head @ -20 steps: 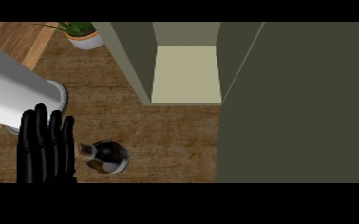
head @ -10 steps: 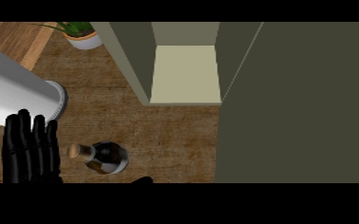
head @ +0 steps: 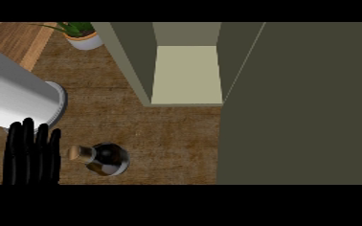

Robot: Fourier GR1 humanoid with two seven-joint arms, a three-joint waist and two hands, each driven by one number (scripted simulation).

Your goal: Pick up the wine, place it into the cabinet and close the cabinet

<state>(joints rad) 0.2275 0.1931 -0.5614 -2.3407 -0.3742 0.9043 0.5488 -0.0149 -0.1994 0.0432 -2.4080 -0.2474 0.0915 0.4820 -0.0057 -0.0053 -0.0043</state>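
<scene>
The brown wood-grain counter top (head: 170,134) carried an open olive-green cabinet (head: 134,57) with a pale inner shelf (head: 187,74), its door (head: 290,105) swung wide at the right; a potted green plant (head: 81,36) and a grey metal cylinder (head: 25,100) stood at the left. The dark glass wine bottle with a cork stopper (head: 102,158) stood on the counter before the cabinet. The black left hand (head: 32,155) rested just beside it, fingers straight, holding nothing

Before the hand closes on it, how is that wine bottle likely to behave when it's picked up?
The wine bottle stands upright on the counter, so a sideways nudge may tip it. Its dark body looks glossy, so probably slippery and breakable. The narrow corked neck offers little to hold. The left hand beside it has straight fingers.
</scene>
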